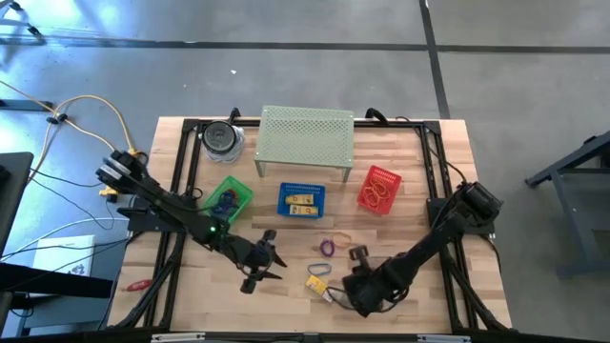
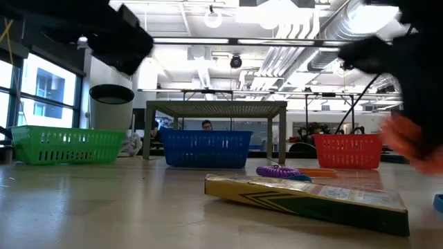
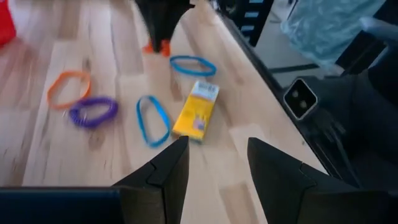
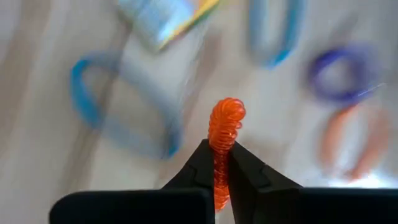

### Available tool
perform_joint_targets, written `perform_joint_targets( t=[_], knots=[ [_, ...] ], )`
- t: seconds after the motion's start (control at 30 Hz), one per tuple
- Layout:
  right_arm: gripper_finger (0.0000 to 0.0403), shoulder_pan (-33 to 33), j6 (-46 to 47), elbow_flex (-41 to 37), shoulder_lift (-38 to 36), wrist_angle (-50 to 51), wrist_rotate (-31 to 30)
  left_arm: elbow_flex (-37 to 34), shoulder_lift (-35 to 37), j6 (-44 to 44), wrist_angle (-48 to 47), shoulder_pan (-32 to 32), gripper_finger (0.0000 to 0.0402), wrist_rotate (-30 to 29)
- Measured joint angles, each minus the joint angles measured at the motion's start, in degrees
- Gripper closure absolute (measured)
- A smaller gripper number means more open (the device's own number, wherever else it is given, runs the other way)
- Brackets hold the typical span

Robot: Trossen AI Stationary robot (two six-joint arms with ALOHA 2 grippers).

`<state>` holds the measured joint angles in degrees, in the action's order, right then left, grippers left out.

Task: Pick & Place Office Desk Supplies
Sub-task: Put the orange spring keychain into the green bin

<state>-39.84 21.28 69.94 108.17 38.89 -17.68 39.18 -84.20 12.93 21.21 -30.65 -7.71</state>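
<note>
An orange coiled loop (image 4: 225, 127) is pinched between my right gripper's (image 4: 222, 163) fingertips, which press together on it. It stands up from the grip, long axis in line with my fingers, its rounded end pointing away from my wrist.

Under it lies pale wooden tabletop (image 1: 286, 286), plank grain running across. On the wood near my right gripper (image 1: 355, 293), at the front of the table: a yellow box (image 3: 196, 111) lying flat, long axis running from the left gripper toward the right arm; its printing is too small to read. Beside it lie a blue band loop (image 3: 152, 120) and a second blue loop (image 3: 193, 65), then a purple coiled loop (image 3: 93, 112) and an orange band (image 3: 69, 88), all flat on the boards.

My left gripper (image 3: 214, 168) hangs above the table to the left of these, fingers spread with nothing between them.

Farther back stand a green basket (image 1: 229, 198), a blue basket (image 1: 301, 200) holding yellow boxes, and a red basket (image 1: 379, 188) holding orange loops. Behind them are a pale perforated shelf on legs (image 1: 305, 138) and a round container (image 1: 221, 139).

A black frame (image 1: 429, 171) rims the table. Beyond it, grey floor marked with dark lines; in the low view, a ceiling with ducts and lamps (image 2: 213, 17) and windows on the left.
</note>
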Motion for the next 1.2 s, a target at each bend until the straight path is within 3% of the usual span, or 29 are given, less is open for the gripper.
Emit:
perform_joint_targets(
  t=[0.13, 0.4, 0.6, 0.77, 1.2],
  knots=[
    [0.0395, -1.01, -0.06, 2.32, 0.00, -8.23, -9.27, 0.02, -6.24, -8.50, 10.06, 0.00, 0.0244, -1.44],
    [0.0395, -2.51, -7.85, 2.55, -0.12, -17.99, -17.36, 0.02, -15.03, -26.81, 29.91, -0.63, 0.0244, -7.42],
    [0.0396, -0.59, -11.89, 2.55, -0.14, -20.20, -18.18, 0.09, -21.07, -24.11, 44.87, 0.20, 0.0244, -7.59],
    [0.0396, 1.08, -12.40, 2.55, -0.17, -22.53, -18.01, 0.34, -25.30, -27.16, 51.87, -0.09, 0.0244, -7.70],
    [0.0396, 5.42, -12.74, 2.57, -0.17, -27.70, -21.59, 1.88, -26.54, -25.07, 53.04, 0.83, 0.0244, -10.71]
  ],
)
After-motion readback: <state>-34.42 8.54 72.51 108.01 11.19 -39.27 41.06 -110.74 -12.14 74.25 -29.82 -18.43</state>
